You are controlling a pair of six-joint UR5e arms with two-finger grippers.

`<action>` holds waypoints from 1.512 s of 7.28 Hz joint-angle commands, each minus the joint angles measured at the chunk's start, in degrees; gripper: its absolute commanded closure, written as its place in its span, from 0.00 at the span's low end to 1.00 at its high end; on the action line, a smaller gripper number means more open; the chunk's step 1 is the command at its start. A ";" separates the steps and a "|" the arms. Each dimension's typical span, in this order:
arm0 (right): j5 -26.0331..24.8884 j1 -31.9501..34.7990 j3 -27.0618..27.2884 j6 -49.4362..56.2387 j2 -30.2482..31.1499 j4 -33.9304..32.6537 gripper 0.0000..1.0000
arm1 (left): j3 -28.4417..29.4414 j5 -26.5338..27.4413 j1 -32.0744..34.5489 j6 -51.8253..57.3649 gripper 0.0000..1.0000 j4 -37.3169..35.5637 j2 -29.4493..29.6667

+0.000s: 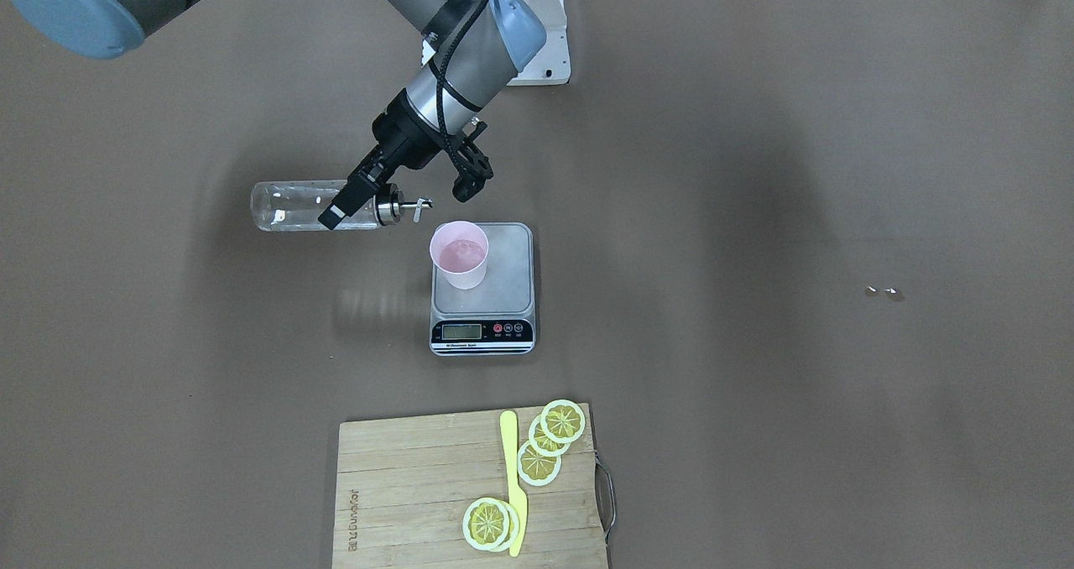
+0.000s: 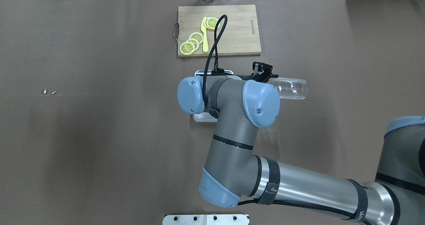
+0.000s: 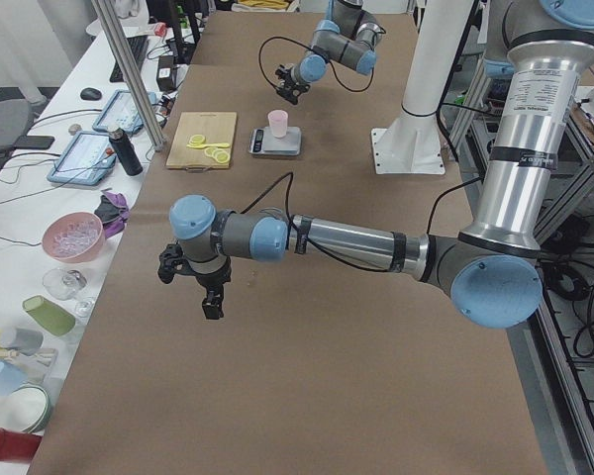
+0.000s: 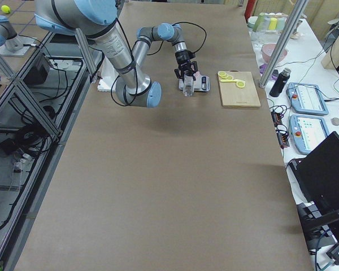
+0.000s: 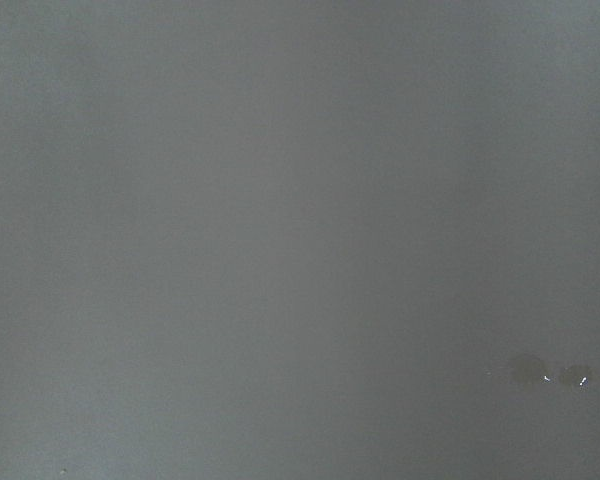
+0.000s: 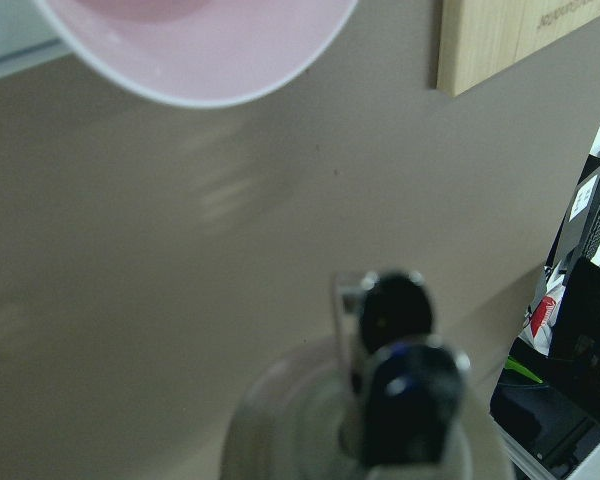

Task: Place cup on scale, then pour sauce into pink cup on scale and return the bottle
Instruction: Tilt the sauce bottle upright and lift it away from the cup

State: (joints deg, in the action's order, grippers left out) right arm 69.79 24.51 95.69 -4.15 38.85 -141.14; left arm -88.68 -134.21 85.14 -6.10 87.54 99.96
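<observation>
A slim clear bottle (image 1: 289,206) lies level above the counter (image 1: 755,174), pinched near its neck by the right hand (image 1: 346,204). Its metal pour spout (image 1: 414,206) points at the pale pink cup (image 1: 459,254) and ends just short of the rim in the front-facing view. The cup stands upright on the steel platform of the digital scale (image 1: 503,288), at the platform edge nearest the bottle. The scale's display strip faces away from the robot.

Bare brown counter spreads wide on both sides of the scale. A strip of open counter separates the scale from the bamboo cutting board (image 1: 403,485) at the operators' edge, which carries lemon slices (image 1: 538,463) and a yellow knife (image 1: 512,485). A few droplets (image 1: 881,292) glint well off on the robot's left side.

The bottle is transparent, with glints along its wall, and its liquid level cannot be made out. From overhead, the right arm (image 2: 239,128) hides the cup and most of the scale, and only the bottle's base end shows. The right wrist camera shows the spout blurred in the foreground with the cup's rim beyond. The left hand (image 3: 210,297) hangs over bare counter and is seen only from the side, so whether it is spread or pressed together cannot be told.
</observation>
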 commanded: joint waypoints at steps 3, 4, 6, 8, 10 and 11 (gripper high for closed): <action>0.51 4.46 11.86 1.32 9.45 14.68 0.40 | -0.09 -0.09 0.02 0.04 0.02 0.00 -0.03; 2.43 7.01 14.24 2.29 12.97 20.49 0.40 | -0.18 -0.09 0.02 0.04 0.02 0.00 -0.11; 6.74 10.80 18.11 4.23 20.26 32.62 0.40 | -0.18 -0.09 0.02 0.04 0.02 0.00 -0.11; 10.52 12.65 20.50 3.54 29.04 45.62 0.40 | -0.18 -0.09 0.02 0.04 0.02 -0.09 -0.03; 14.91 14.76 20.33 0.65 37.65 59.24 0.40 | -0.35 -0.09 0.02 -0.05 0.02 -0.09 0.15; 19.98 16.95 20.24 -0.07 42.83 67.23 0.40 | -0.35 -0.09 0.02 -0.05 0.02 -0.09 0.24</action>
State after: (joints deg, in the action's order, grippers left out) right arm 84.65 39.25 115.98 -2.83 75.39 -83.61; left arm -88.97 -134.27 85.17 -6.14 87.45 100.09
